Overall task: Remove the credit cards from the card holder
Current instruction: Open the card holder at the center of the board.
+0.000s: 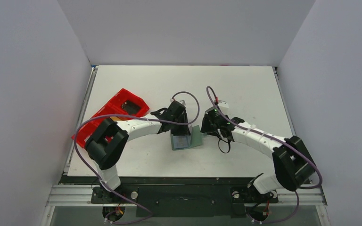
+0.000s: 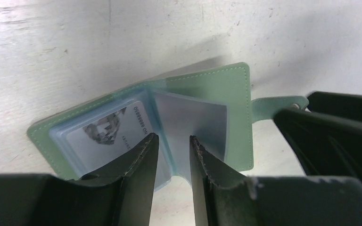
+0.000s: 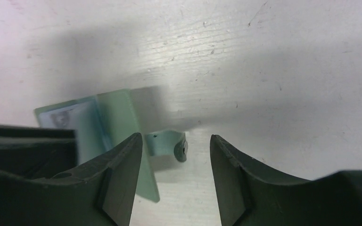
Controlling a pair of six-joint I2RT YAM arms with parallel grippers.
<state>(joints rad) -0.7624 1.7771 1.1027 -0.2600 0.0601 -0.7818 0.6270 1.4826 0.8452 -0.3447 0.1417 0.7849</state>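
The grey-green card holder [image 1: 196, 137] lies open on the white table, between the two grippers. In the left wrist view the card holder [image 2: 226, 84] shows clear plastic sleeves, and a pale bluish card [image 2: 103, 134] with a printed picture sits in the left sleeve. My left gripper [image 2: 172, 137] is slightly open, and its fingertips straddle the sleeves' fold from above. My right gripper [image 3: 174, 136] is open and empty. The holder's side tab [image 3: 167, 141] with its snap lies between its fingertips. No tan-gold card shows in the holder.
A long red plastic tray [image 1: 104, 123] lies at the left of the table, beside the left arm, with something dark in its far compartment. White walls enclose the table on three sides.
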